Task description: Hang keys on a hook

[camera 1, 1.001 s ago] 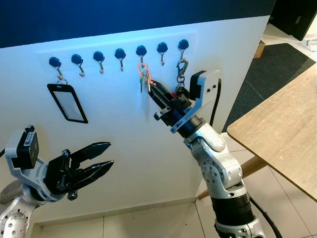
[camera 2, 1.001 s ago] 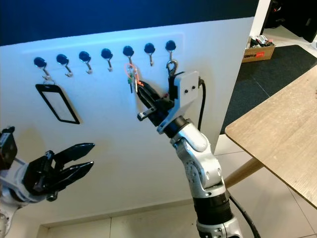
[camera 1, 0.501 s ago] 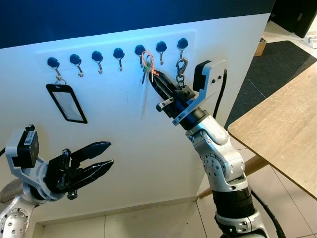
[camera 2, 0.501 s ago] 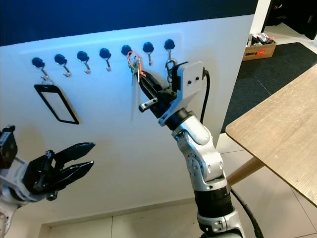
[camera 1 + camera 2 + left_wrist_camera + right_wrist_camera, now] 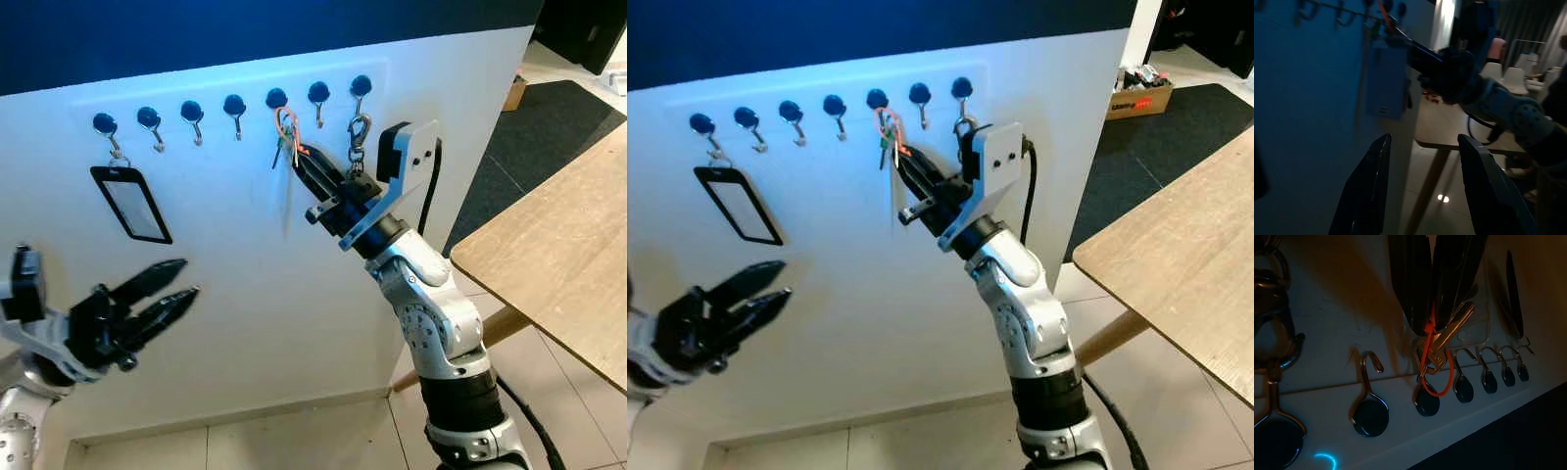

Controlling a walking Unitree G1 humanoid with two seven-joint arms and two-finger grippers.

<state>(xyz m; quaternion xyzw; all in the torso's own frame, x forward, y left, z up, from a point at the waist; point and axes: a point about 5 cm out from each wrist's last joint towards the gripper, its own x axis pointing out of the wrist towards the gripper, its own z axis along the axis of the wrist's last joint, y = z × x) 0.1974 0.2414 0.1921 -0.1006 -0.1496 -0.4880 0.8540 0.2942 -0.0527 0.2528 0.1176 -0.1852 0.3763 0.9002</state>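
One right end effector (image 5: 306,166) grips keys (image 5: 286,139) at hook (image 5: 278,101).

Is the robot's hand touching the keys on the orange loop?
Touching. In the right wrist view the right gripper has its jaws shut on the keys, with the orange loop draped over a hook.

You see a white wall (image 5: 294,294) under a dark blue band (image 5: 196,39). The hooks (image 5: 235,106) are silver with dark blue round bases. The keys (image 5: 285,147) are silver, with a little green, on an orange loop (image 5: 1442,382). At the far left a badge holder (image 5: 130,204) is clear with a black frame. The right gripper (image 5: 304,166) and left gripper (image 5: 162,289) have black fingers on silver arms. On your right the table (image 5: 558,255) is light wood, the floor tiles (image 5: 294,441) are pale beige, and the carpet (image 5: 549,127) is dark grey.
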